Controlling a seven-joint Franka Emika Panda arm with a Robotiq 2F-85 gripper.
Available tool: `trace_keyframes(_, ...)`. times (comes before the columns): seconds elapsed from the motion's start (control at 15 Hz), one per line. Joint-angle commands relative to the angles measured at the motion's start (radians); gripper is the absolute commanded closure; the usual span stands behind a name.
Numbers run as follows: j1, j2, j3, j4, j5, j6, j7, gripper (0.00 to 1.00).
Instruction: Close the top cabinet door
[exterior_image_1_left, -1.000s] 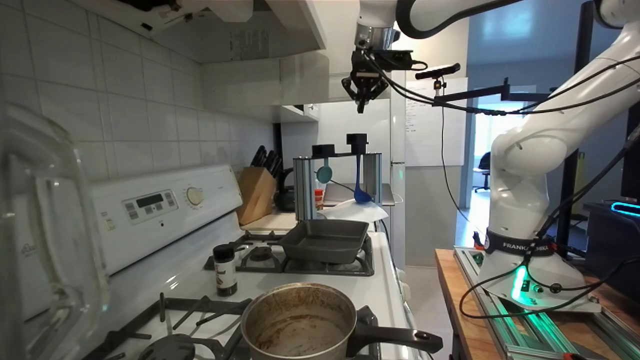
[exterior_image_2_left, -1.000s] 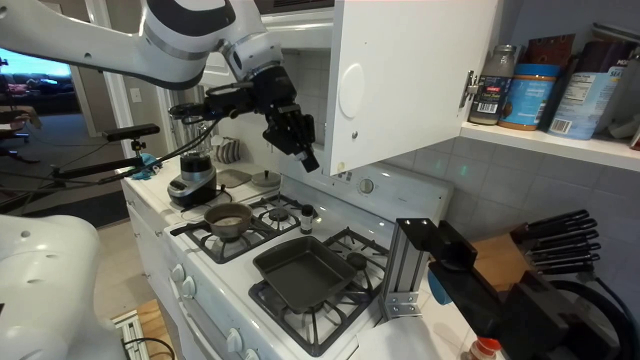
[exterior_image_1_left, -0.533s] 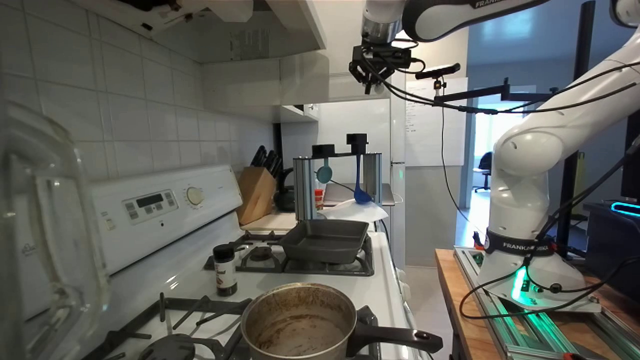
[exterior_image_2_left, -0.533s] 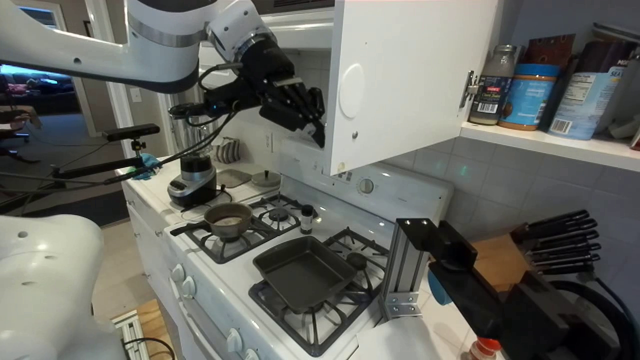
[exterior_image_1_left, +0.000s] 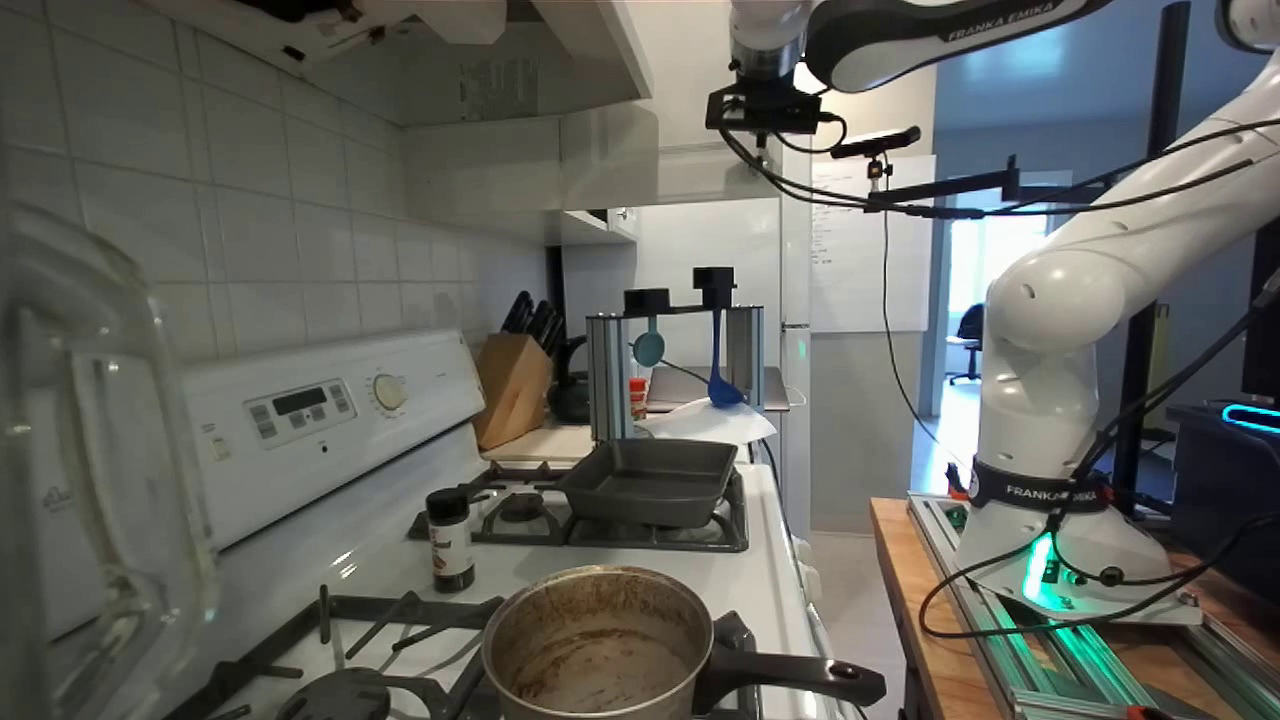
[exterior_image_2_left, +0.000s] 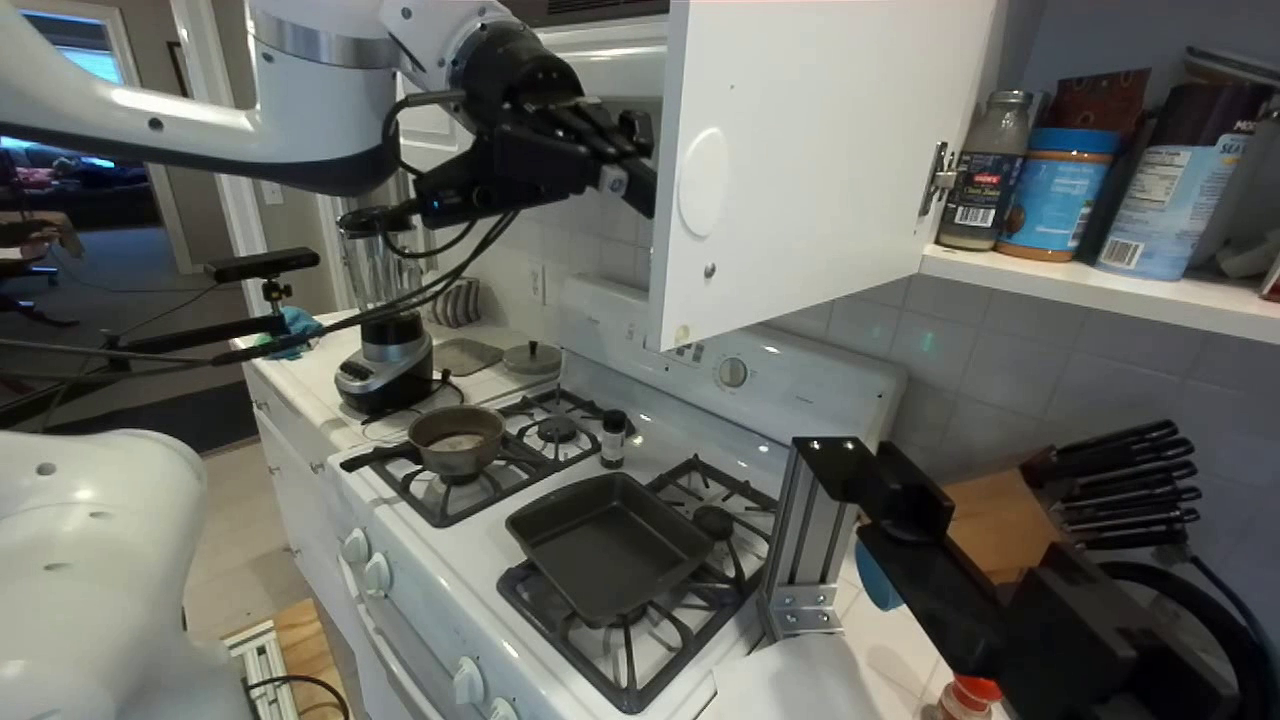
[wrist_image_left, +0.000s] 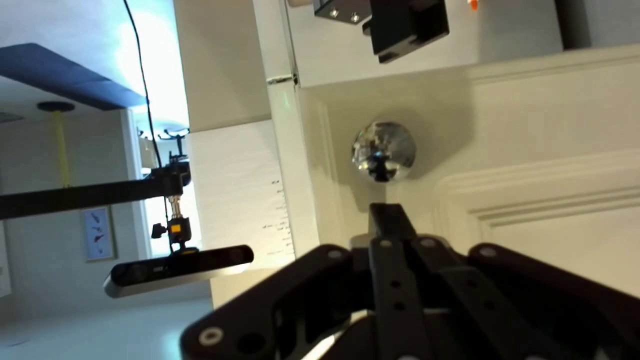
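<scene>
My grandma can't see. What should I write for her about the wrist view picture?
A black gripper, jaws shut, points from the bottom edge toward a shiny round knob on a pale cabinet door. On the left are a long black bar on a mount and white paper with marks.

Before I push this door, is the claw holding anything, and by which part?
Nothing: the claw is shut empty, with the shiny knob outside its grip.

Top cab. door (exterior_image_2_left: 830, 150) cut off above in ext. view; wall sheet (wrist_image_left: 240, 190) too blurry to read
</scene>
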Motion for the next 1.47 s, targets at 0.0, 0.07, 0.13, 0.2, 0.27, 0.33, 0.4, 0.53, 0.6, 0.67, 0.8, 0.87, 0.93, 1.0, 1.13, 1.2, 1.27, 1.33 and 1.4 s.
trace_keyframes(0.0,0.056,0.066,-0.029,0.036,-0.136,-0.092,0.080,1.00)
trace_keyframes(0.07,0.075,0.077,-0.041,0.036,-0.170,-0.104,0.083,1.00)
trace_keyframes(0.13,0.093,0.088,-0.054,0.034,-0.204,-0.114,0.087,1.00)
trace_keyframes(0.2,0.115,0.099,-0.071,0.034,-0.223,-0.123,0.079,1.00)
trace_keyframes(0.27,0.137,0.107,-0.090,0.032,-0.248,-0.119,0.077,1.00)
trace_keyframes(0.33,0.163,0.112,-0.114,0.026,-0.280,-0.103,0.065,1.00)
trace_keyframes(0.4,0.186,0.119,-0.135,0.024,-0.297,-0.098,0.055,1.00)
trace_keyframes(0.53,0.236,0.127,-0.186,0.019,-0.317,-0.071,0.025,1.00)
trace_keyframes(0.6,0.264,0.129,-0.216,0.020,-0.307,-0.054,-0.001,1.00)
trace_keyframes(0.67,0.280,0.128,-0.237,0.016,-0.318,-0.040,-0.021,1.00)
trace_keyframes(0.8,0.309,0.122,-0.277,0.011,-0.317,-0.008,-0.072,1.00)
trace_keyframes(0.87,0.315,0.119,-0.294,0.013,-0.315,0.004,-0.099,1.00)
trace_keyframes(0.93,0.313,0.118,-0.303,0.011,-0.326,0.012,-0.112,1.00)
trace_keyframes(1.0,0.314,0.116,-0.317,0.012,-0.325,0.022,-0.135,1.00)
trace_keyframes(1.13,0.307,0.115,-0.336,0.014,-0.340,0.037,-0.163,1.00)
trace_keyframes(1.2,0.304,0.114,-0.345,0.014,-0.346,0.044,-0.175,1.00)
trace_keyframes(1.27,0.299,0.117,-0.356,0.016,-0.350,0.049,-0.189,1.00)
trace_keyframes(1.33,0.298,0.118,-0.367,0.017,-0.358,0.061,-0.207,1.00)
trace_keyframes(1.4,0.297,0.118,-0.381,0.018,-0.368,0.078,-0.222,1.00)
